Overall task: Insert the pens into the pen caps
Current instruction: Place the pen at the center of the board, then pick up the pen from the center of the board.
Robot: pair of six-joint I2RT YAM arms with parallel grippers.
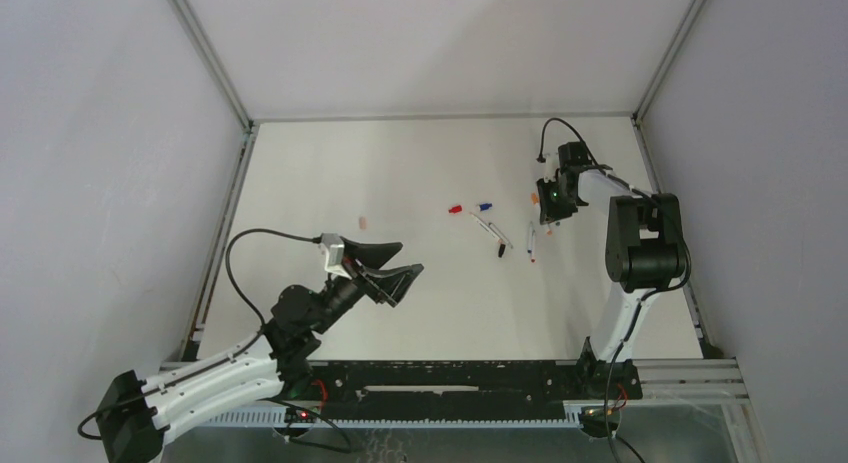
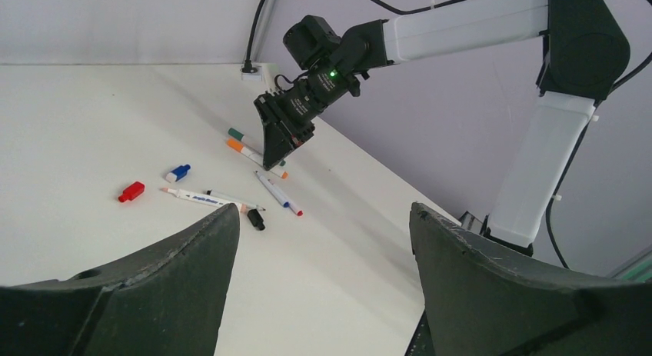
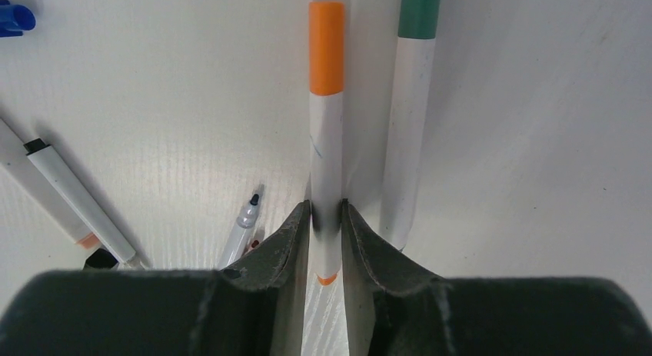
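Observation:
My right gripper (image 3: 326,206) is shut on a white pen (image 3: 326,141) that wears an orange cap (image 3: 327,48), low over the table at the far right (image 1: 549,215). Right beside it lies a pen (image 3: 407,141) with a green cap (image 3: 420,10). Other uncapped pens (image 2: 201,197) (image 2: 278,194) lie mid-table. A red cap (image 2: 131,191), a blue cap (image 2: 177,172) and a black cap (image 2: 256,219) lie loose near them. My left gripper (image 2: 323,210) hovers open and empty, well left of the pens (image 1: 405,263).
A small pale stub (image 1: 364,222) lies alone left of the caps. The right arm's cable plugs into the white camera mount on its gripper. Grey enclosure walls and metal frame rails (image 1: 225,228) border the white table.

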